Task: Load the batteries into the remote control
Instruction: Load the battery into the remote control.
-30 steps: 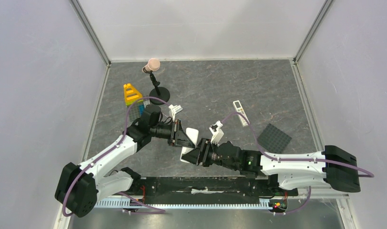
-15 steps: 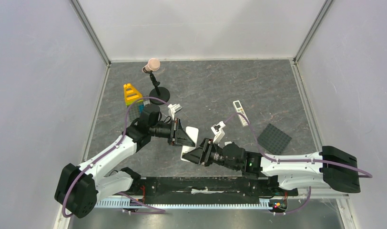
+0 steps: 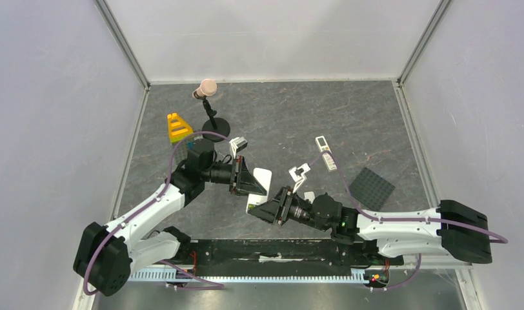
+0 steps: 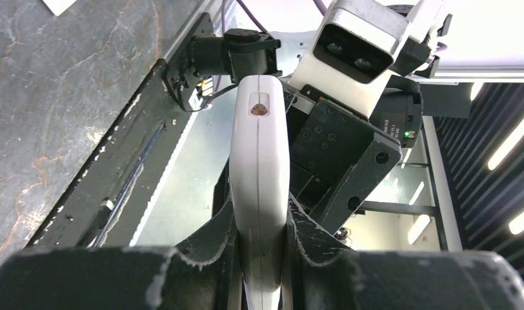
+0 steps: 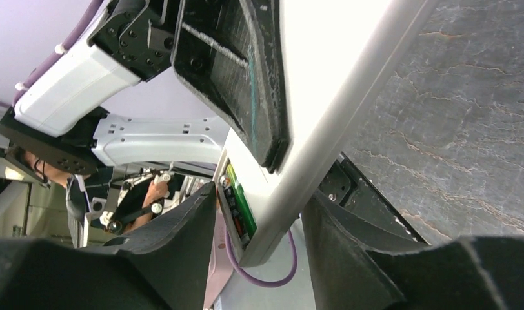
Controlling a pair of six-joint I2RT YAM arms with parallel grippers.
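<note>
Holds the remote control (image 3: 262, 175) up in the air over the table (image 3: 279, 116), pinched tight in the left gripper (image 4: 259, 223). Squeezes it on both flat sides with the two black fingers (image 4: 204, 248), thin edge turned toward that wrist's camera. Points its far end straight out from the left fingertips, at the camera box (image 4: 361, 40) on the other arm.

Wraps the right gripper (image 5: 262, 206) around the other end of the remote control, one finger (image 5: 175, 258) close on each side. Cannot tell if squeezing there or only sitting loose around it.

Shows an open slot (image 5: 230, 194) in the remote control, right by the right gripper's fingertips, on the side turned to one finger. Has a green battery (image 5: 241, 205) lying inside that slot. Has something small and dark right beside the green one, too tiny to name.

Puts left gripper and right gripper nose to nose, with only the remote control between them.

On the table, well away past the right gripper: a long slim white remote (image 3: 325, 152). Nearer that arm: a black bumpy plate (image 3: 371, 187). Behind the left gripper, far back: a yellow toy (image 3: 177, 126) and a little stand with a pink ball (image 3: 208, 87) on top.
</note>
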